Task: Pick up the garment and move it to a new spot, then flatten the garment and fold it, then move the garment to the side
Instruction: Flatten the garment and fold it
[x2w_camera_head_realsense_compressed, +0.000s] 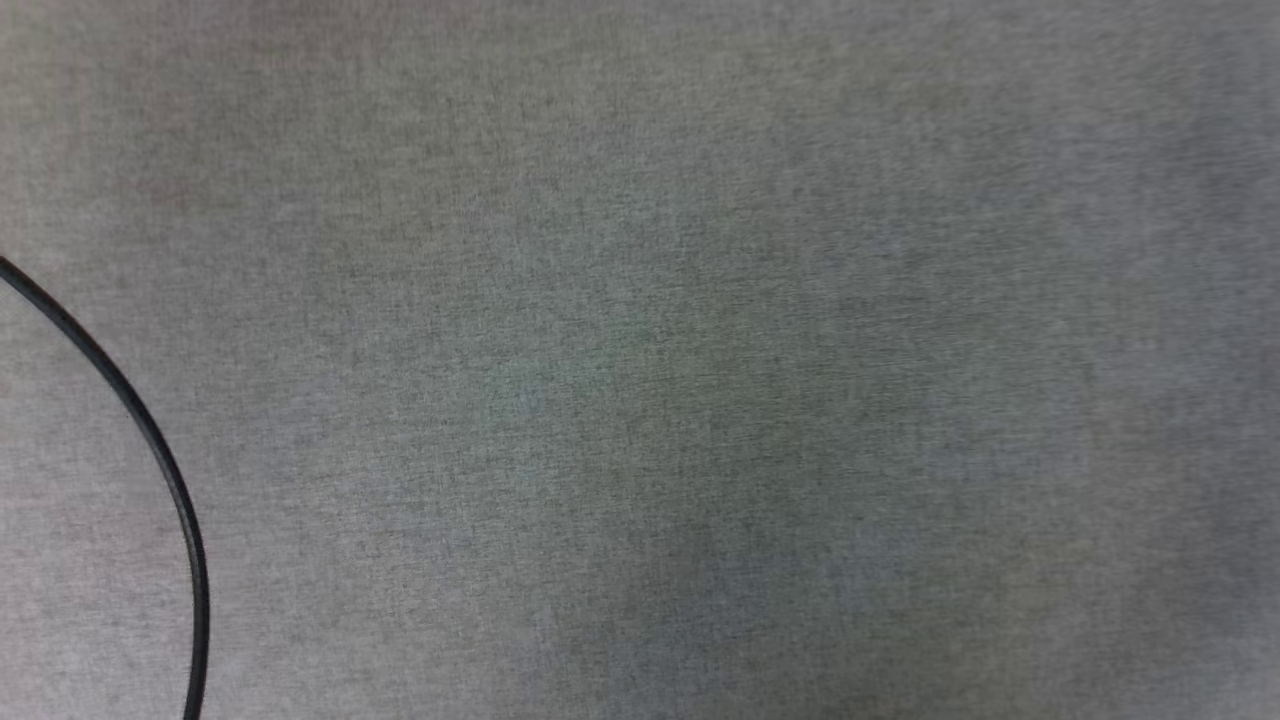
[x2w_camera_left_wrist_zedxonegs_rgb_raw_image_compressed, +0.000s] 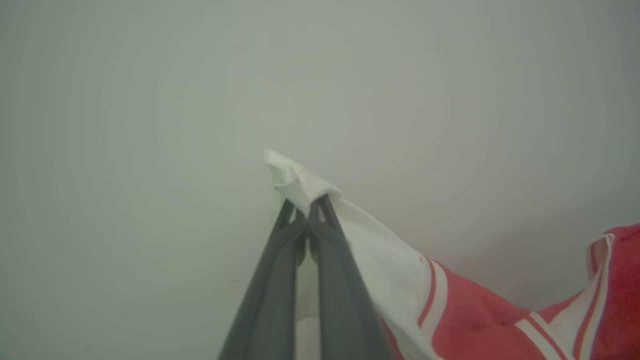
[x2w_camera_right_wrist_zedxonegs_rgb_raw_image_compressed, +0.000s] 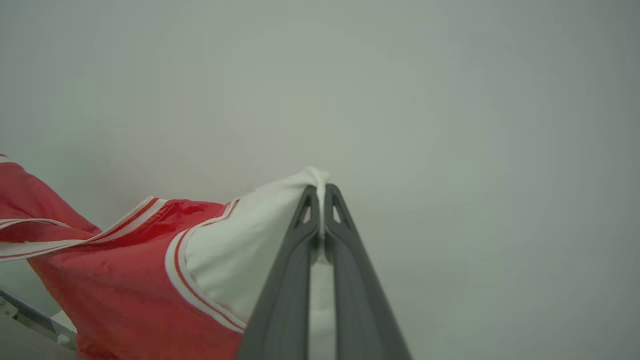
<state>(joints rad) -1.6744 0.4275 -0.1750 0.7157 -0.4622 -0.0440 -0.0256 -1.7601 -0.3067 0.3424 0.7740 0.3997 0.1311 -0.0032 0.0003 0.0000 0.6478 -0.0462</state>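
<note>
In the left wrist view my left gripper (x2w_camera_left_wrist_zedxonegs_rgb_raw_image_compressed: 306, 206) is shut on a white sleeve of the garment (x2w_camera_left_wrist_zedxonegs_rgb_raw_image_compressed: 465, 315), with a small fold of white cloth poking out past the fingertips. The red body with striped trim hangs off to the lower right. In the right wrist view my right gripper (x2w_camera_right_wrist_zedxonegs_rgb_raw_image_compressed: 321, 192) is shut on the other white sleeve of the garment (x2w_camera_right_wrist_zedxonegs_rgb_raw_image_compressed: 125, 270); the red body and striped collar stretch away to the left. The chest lettering is hidden.
The head view looks down on a grey woven surface (x2w_camera_head_realsense_compressed: 700, 350) with a thin black cable (x2w_camera_head_realsense_compressed: 150, 440) curving across its lower left. A pale plain background lies behind both grippers. A grey bar (x2w_camera_right_wrist_zedxonegs_rgb_raw_image_compressed: 30, 317) shows at the lower left of the right wrist view.
</note>
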